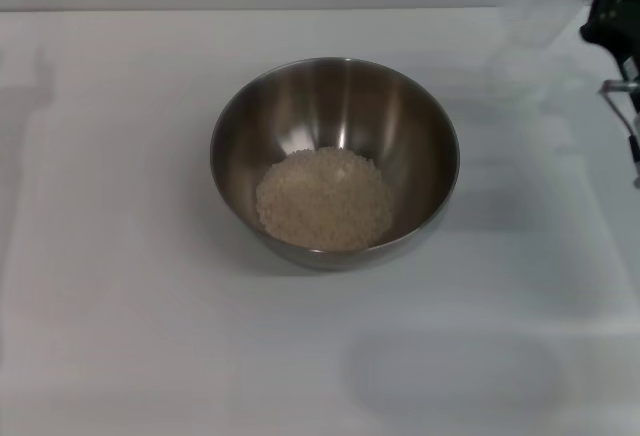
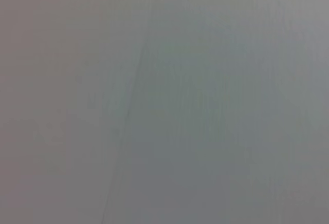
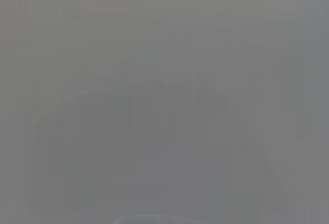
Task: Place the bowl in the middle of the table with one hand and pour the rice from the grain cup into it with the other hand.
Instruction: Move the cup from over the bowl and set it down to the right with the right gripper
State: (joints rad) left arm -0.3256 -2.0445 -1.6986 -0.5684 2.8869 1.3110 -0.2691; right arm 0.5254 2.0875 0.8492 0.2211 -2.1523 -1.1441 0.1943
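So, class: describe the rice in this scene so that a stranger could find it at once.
Start at the white table and find the one steel bowl standing near its middle. Inside, on the bowl's bottom toward the near side, lies the rice: a pale, grainy, off-white heap, matte against the shiny grey metal around it.

Silvery steel bowl holds off-white rice on a white table; black, possibly gripper, hardware.

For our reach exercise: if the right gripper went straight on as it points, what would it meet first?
Likely bare table right of the bowl; the right gripper's heading is unclear.
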